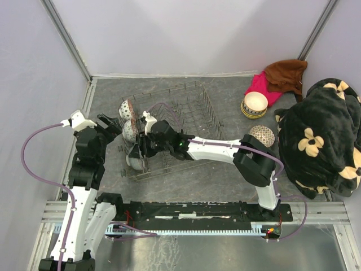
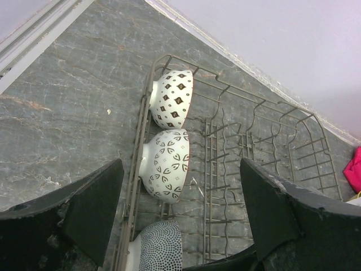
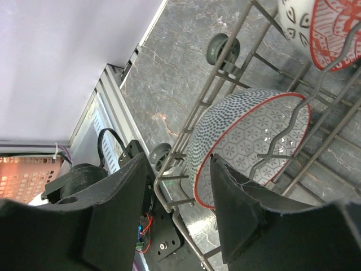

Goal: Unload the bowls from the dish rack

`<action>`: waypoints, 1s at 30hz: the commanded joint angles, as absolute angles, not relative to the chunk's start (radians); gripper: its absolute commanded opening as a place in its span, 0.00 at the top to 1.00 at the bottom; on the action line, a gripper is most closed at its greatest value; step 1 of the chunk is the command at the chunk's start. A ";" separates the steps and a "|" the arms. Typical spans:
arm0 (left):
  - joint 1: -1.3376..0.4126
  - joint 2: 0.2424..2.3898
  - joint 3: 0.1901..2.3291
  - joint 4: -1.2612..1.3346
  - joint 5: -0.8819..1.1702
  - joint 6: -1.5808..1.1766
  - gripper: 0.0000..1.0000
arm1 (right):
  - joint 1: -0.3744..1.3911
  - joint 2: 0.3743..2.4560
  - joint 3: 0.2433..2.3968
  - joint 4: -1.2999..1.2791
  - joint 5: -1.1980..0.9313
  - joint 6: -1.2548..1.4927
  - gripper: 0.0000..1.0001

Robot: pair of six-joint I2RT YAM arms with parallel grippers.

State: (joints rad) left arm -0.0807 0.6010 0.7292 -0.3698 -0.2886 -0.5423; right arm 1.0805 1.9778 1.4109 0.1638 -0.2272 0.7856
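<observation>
right hand (image 3: 180,169) open, straddling red rim of dotted bowl (image 3: 248,130) standing on edge in near-left corner of dish rack (image 1: 192,110). not yet clamped. risk on lift: rim snagging wavy tine, dragging rack, knocking leaf-pattern bowl (image 2: 166,166) just beyond. left hand (image 2: 180,175) open, empty, hovering close above; could clash with right arm.

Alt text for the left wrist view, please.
Three patterned bowls stand on edge in a row along one side of the wire dish rack. The left gripper hangs above them, jaws open, over a grey table.
</observation>
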 commanded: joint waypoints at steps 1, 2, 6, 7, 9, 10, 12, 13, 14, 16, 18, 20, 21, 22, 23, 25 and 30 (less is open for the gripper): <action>-0.081 0.590 0.739 -0.370 -0.314 -0.540 0.10 | 1.094 1.984 1.383 0.246 -0.217 0.821 0.44; -0.081 0.591 0.738 -0.370 -0.314 -0.540 0.10 | 1.096 1.983 1.379 0.248 -0.216 0.823 0.44; -0.081 0.596 0.738 -0.370 -0.315 -0.540 0.10 | 1.100 1.992 1.365 0.262 -0.219 0.832 0.47; -0.081 0.596 0.738 -0.370 -0.315 -0.541 0.10 | 1.102 1.997 1.364 0.268 -0.222 0.837 0.49; -0.081 0.595 0.736 -0.368 -0.315 -0.541 0.10 | 1.102 2.005 1.356 0.288 -0.225 0.850 0.54; -0.081 0.594 0.735 -0.367 -0.316 -0.541 0.10 | 1.102 2.008 1.350 0.304 -0.226 0.856 0.56; -0.081 0.596 0.738 -0.368 -0.316 -0.539 0.10 | 1.103 2.016 1.346 0.329 -0.233 0.868 0.60; -0.081 0.597 0.739 -0.369 -0.317 -0.539 0.10 | 1.103 2.021 1.348 0.339 -0.235 0.873 0.63; -0.081 0.596 0.739 -0.371 -0.318 -0.538 0.10 | 1.102 2.027 1.348 0.346 -0.237 0.880 0.65; -0.081 0.594 0.741 -0.372 -0.319 -0.538 0.10 | 1.102 2.034 1.351 0.359 -0.242 0.888 0.71; -0.081 0.590 0.741 -0.373 -0.321 -0.538 0.10 | 1.102 2.036 1.349 0.368 -0.242 0.894 0.77; -0.081 0.591 0.744 -0.376 -0.323 -0.537 0.10 | 1.102 2.032 1.346 0.375 -0.239 0.895 0.83; -0.081 0.591 0.745 -0.379 -0.323 -0.536 0.10 | 1.103 2.029 1.345 0.375 -0.235 0.895 0.86; -0.081 0.589 0.747 -0.381 -0.323 -0.535 0.10 | 1.103 2.025 1.345 0.374 -0.233 0.895 0.87; -0.081 0.587 0.746 -0.382 -0.323 -0.534 0.10 | 1.102 2.022 1.345 0.372 -0.232 0.892 0.87; -0.080 0.584 0.745 -0.382 -0.325 -0.535 0.10 | 1.101 2.010 1.340 0.370 -0.228 0.890 0.91; -0.081 0.585 0.750 -0.383 -0.325 -0.535 0.10 | 1.101 1.971 1.330 0.378 -0.223 0.879 0.99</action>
State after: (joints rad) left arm -0.0807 0.5961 0.7288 -0.3962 -0.3130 -0.5419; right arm 1.0973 2.0384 1.3357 0.3183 -0.2348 0.8940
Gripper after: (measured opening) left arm 0.903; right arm 0.144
